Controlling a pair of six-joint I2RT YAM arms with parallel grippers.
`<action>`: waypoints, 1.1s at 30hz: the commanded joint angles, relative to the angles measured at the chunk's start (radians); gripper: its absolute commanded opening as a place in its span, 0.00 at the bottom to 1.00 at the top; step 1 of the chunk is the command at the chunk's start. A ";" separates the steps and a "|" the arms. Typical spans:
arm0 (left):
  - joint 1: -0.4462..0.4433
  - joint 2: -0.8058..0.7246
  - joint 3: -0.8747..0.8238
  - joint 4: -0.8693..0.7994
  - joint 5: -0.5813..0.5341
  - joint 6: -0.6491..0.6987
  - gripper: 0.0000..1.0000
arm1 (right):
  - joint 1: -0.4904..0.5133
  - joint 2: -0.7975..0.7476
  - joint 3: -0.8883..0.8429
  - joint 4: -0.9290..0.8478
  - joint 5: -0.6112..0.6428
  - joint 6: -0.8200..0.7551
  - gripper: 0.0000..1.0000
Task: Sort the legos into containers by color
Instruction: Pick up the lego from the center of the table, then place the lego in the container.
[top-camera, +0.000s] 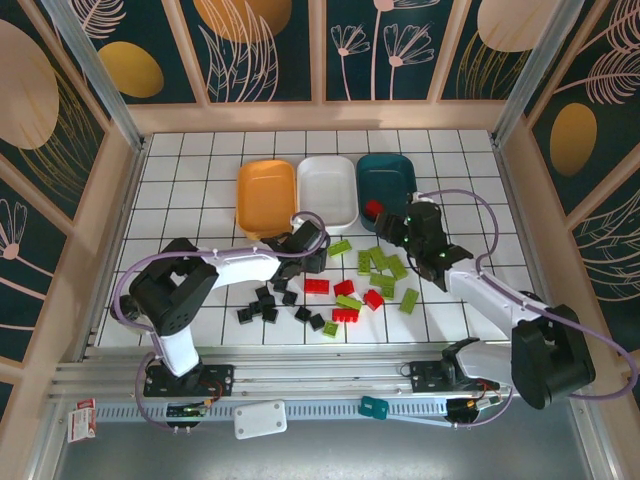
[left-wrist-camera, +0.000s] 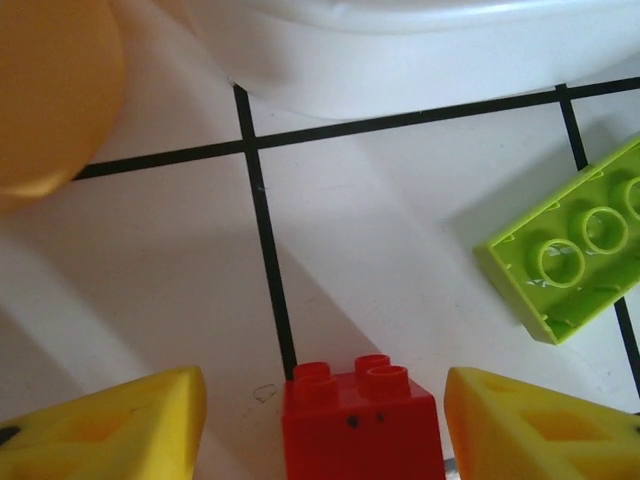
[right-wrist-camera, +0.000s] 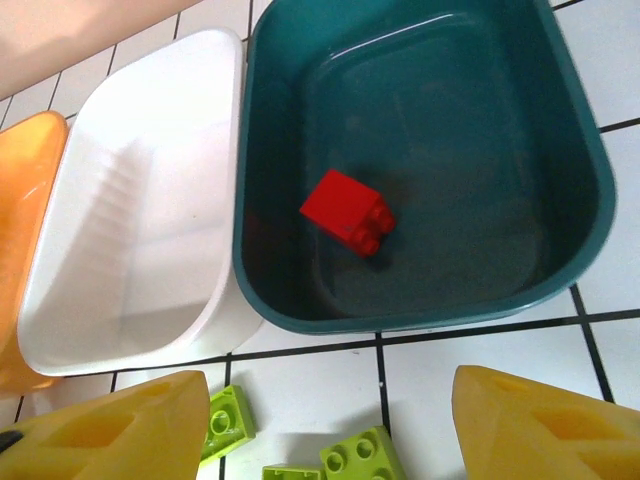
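The orange tray (top-camera: 266, 195), white tray (top-camera: 328, 188) and dark teal tray (top-camera: 388, 178) stand side by side at the back. One red brick (right-wrist-camera: 348, 212) lies in the teal tray (right-wrist-camera: 420, 150). My left gripper (left-wrist-camera: 325, 425) is open just in front of the white tray (left-wrist-camera: 400, 40), its yellow fingers (left-wrist-camera: 110, 425) standing either side of a small red brick (left-wrist-camera: 360, 420) with gaps on both sides. My right gripper (right-wrist-camera: 330, 430) hangs open and empty at the teal tray's near rim, above lime green bricks (right-wrist-camera: 365, 460). Loose red bricks (top-camera: 345, 290), green bricks (top-camera: 380, 265) and black bricks (top-camera: 265, 300) lie mid-table.
A lime green brick (left-wrist-camera: 575, 245) lies just right of my left gripper (top-camera: 308, 245). The orange tray (left-wrist-camera: 50, 90) is to its left. My right gripper (top-camera: 397, 228) sits between the teal tray and the green pile. Wooden walls (top-camera: 320, 115) ring the tiled table.
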 joint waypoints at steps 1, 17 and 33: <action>-0.010 0.035 0.017 -0.003 0.013 -0.004 0.53 | -0.011 -0.037 -0.017 -0.009 0.039 0.024 0.66; -0.018 0.042 0.326 0.010 0.212 0.001 0.31 | -0.023 -0.206 -0.121 -0.022 0.144 0.116 0.66; 0.019 0.625 1.225 -0.176 0.257 -0.003 0.46 | -0.019 -0.307 -0.183 -0.075 0.077 0.152 0.66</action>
